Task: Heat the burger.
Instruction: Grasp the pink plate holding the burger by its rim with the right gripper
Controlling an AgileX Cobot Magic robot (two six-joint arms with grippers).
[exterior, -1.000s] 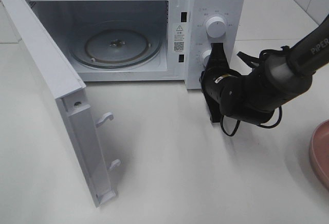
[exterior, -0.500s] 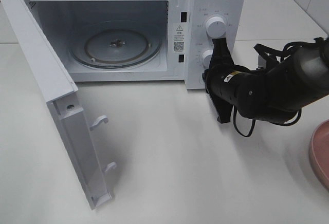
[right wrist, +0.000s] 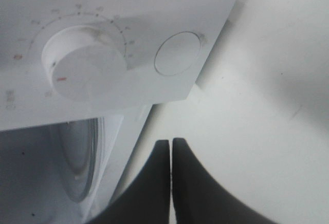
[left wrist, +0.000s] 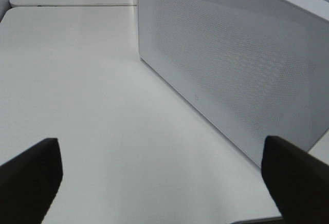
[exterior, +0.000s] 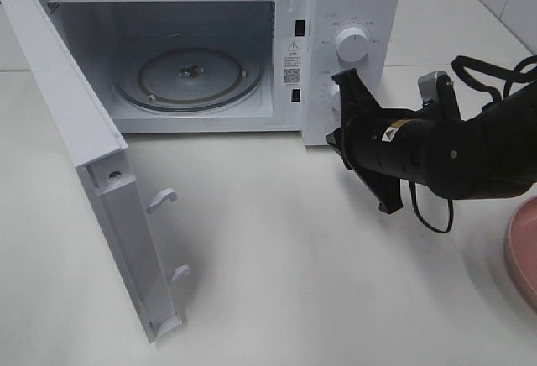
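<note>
The burger is out of view in every frame. The white microwave [exterior: 352, 1] stands at the back with its door [exterior: 92, 156] swung wide to the left, and the glass turntable [exterior: 189, 76] inside is bare. My right gripper [exterior: 346, 81] is shut and empty, its tips just in front of the control panel by the lower knob [exterior: 334, 95]. In the right wrist view the shut fingertips [right wrist: 170, 147] sit below a knob [right wrist: 85, 70] and a round button [right wrist: 177, 53]. My left gripper [left wrist: 164, 178] is open and empty, facing the door's meshed outer face [left wrist: 231, 64].
A pink plate [exterior: 524, 253] shows partly at the right edge of the table. The open door juts forward over the left of the white tabletop [exterior: 277, 282]. The upper knob [exterior: 351, 43] sits above my right gripper.
My right arm has swung rightward and rolled, its gripper drawing slightly back from the panel. The door opened a little wider early on, then stayed still.
</note>
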